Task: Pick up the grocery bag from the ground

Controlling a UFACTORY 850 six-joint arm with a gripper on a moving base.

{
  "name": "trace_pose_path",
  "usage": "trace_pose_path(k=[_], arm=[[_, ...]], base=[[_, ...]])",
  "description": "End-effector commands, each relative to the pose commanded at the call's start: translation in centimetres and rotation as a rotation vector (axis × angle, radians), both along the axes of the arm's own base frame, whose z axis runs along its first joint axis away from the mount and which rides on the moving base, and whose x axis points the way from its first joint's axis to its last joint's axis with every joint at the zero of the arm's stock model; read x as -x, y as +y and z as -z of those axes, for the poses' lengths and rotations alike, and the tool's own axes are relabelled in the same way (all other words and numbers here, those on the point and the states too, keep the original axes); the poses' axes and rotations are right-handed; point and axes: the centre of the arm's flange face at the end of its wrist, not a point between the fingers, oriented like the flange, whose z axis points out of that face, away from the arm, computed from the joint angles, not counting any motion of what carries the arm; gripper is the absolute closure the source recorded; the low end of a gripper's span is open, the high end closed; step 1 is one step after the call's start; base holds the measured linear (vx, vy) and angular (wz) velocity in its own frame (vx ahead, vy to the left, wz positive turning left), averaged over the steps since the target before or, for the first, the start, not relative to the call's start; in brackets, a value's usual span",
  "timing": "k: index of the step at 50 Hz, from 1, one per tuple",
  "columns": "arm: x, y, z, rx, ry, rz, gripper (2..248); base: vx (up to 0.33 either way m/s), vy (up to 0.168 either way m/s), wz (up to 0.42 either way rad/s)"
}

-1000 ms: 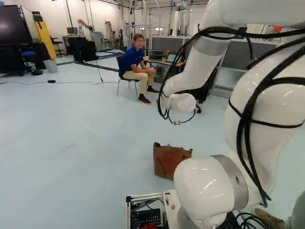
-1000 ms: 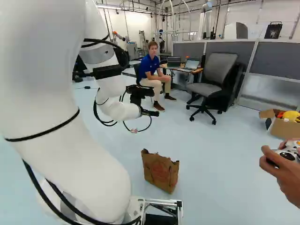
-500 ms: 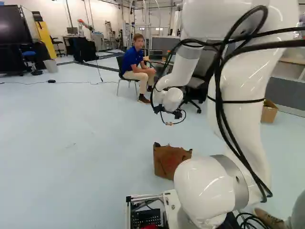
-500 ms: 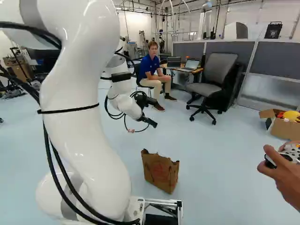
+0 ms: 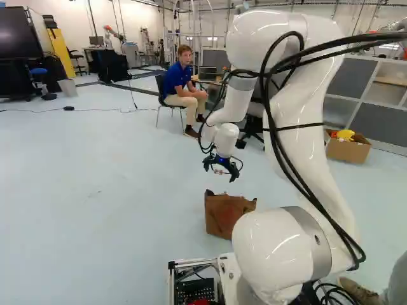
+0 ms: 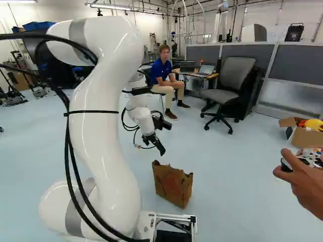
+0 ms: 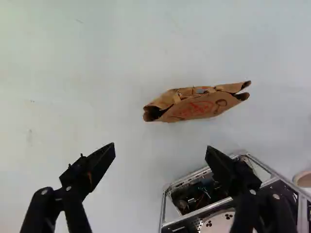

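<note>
End effector [image 7: 161, 147] empty, fingers spread wide, above the floor [image 6: 237, 166]. Grocery bag [image 6: 172, 184] upright on the floor, at its 5 o'clock in the right base view. Lower straight down and you could miss the bag or clip the base frame [image 7: 199, 212]; misjudge the angle and one finger could tip it.

This looks like a robotics lab: another robot [image 5: 114, 32] stands toward the back, laptops [image 6: 206, 69] sit on a table [image 6: 214, 76], and an office chair [image 6: 233, 75] stands by grey partitions [image 6: 300, 63].
</note>
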Motion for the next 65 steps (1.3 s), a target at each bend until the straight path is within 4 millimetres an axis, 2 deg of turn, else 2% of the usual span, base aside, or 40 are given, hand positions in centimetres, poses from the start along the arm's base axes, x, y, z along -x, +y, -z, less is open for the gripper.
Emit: trace_pose_path(k=[22, 32, 57, 65], arm=[[-5.0, -6.1, 6.2, -0.006, 0.027, 0.123, 3], [-6.5, -6.7, 9.0, -0.007, 0.039, 0.130, 3], [-7.7, -6.9, 16.0, -0.011, 0.092, 0.131, 3], [-8.0, -6.9, 18.3, -0.028, 0.102, 0.228, 3]], base=[[0.000, 0.000, 0.000], [0.000, 0.000, 0.000], [0.000, 0.000, 0.000], [0.000, 0.000, 0.000]])
